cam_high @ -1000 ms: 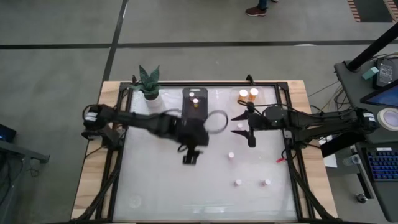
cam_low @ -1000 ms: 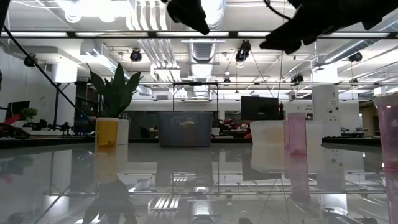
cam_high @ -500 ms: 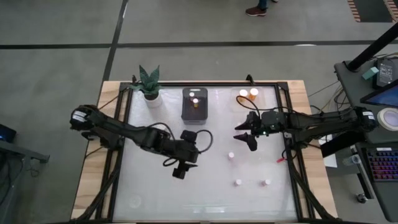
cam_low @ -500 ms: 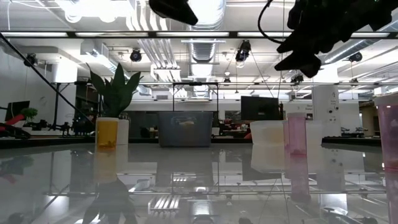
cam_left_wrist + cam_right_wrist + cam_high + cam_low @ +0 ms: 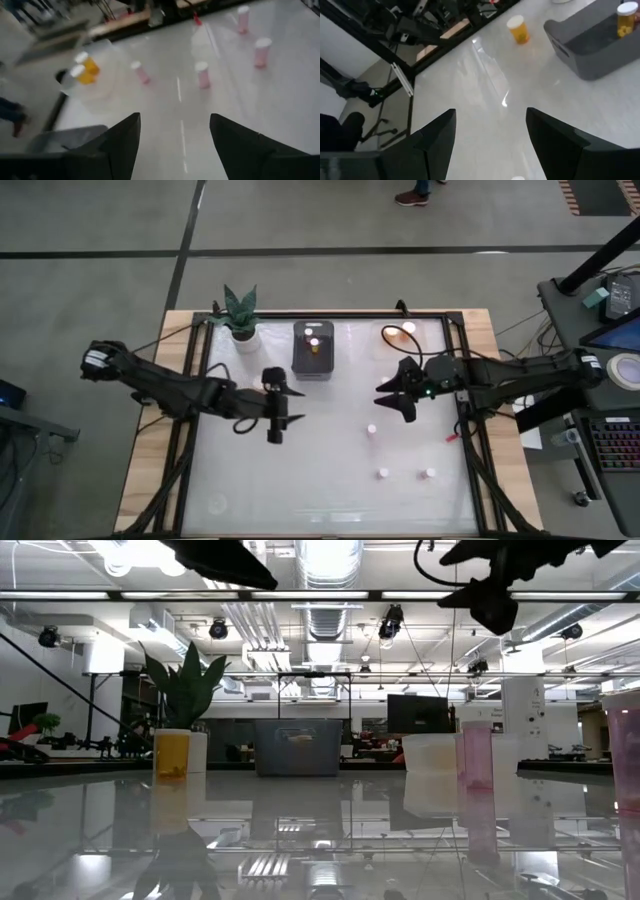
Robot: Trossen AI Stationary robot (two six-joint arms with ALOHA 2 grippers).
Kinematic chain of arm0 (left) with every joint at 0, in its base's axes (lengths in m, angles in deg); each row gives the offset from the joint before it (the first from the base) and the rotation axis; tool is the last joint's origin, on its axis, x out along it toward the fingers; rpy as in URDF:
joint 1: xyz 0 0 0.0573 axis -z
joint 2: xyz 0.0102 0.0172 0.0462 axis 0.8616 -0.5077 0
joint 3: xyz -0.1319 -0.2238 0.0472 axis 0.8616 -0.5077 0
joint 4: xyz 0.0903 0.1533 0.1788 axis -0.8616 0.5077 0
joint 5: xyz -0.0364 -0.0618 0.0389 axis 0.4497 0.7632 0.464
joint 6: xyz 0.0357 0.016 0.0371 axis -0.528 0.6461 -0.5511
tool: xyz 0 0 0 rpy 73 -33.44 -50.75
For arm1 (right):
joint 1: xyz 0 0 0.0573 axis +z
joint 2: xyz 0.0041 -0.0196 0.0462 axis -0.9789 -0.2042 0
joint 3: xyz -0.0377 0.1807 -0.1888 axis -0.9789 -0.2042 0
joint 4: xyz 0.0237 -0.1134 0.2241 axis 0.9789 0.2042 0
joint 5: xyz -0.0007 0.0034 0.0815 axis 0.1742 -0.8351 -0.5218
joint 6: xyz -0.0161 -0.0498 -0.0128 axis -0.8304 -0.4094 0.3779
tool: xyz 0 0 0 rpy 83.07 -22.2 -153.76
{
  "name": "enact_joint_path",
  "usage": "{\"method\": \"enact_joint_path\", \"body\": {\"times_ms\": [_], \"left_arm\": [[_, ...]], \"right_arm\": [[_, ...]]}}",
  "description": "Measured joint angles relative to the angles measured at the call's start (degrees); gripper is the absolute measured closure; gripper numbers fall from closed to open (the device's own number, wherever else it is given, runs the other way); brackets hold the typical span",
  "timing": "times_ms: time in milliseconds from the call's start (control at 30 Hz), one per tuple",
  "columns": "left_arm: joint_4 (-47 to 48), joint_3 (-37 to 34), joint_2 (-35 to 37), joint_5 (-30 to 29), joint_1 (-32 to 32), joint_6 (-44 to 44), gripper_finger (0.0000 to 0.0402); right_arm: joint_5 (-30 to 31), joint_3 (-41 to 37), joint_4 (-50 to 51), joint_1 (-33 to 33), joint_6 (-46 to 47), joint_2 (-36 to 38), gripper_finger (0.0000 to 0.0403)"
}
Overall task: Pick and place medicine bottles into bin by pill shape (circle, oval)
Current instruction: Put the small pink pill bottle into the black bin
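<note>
Jaws spread wide and empty on both grippers. Left gripper [image 5: 274, 416] stretched high over mid-desk [image 5: 330, 480], right gripper [image 5: 398, 392] reaching in opposite. Gray bin [image 5: 313, 348] holding orange bottles [image 5: 314, 344]; small pinkish bottles [image 5: 372, 430] standing scattered near the desk's front right.

I see a glossy white bench [image 5: 300, 470] with a bare wood edge [image 5: 145, 470], a matt grey bin [image 5: 590, 50], and translucent orange plastic bottles [image 5: 518, 29].
</note>
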Motion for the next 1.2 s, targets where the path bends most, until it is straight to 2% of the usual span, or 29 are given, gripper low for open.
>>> {"method": "enact_joint_path", "body": {"times_ms": [333, 700, 933, 1200], "left_arm": [[-11.8, -10.1, 8.9, -0.7, -4.6, -7.7, 0.0178], [-13.0, -14.4, 12.7, -2.1, -8.2, -10.3, 0.0178], [-12.4, -15.3, 14.6, -2.8, -8.2, -10.7, 0.0178], [-9.1, -16.1, 16.2, -2.8, -8.1, -10.3, 0.0178]], "right_arm": [[1.9, 5.7, 5.4, -0.2, 6.4, -4.7, 0.0170], [2.4, 16.6, 14.4, -5.0, 3.9, -20.2, 0.0170], [11.8, 26.0, 30.5, -5.2, 4.1, -30.1, 0.0170], [18.5, 30.6, 47.8, -5.2, 13.7, -36.7, 0.0170]]}}
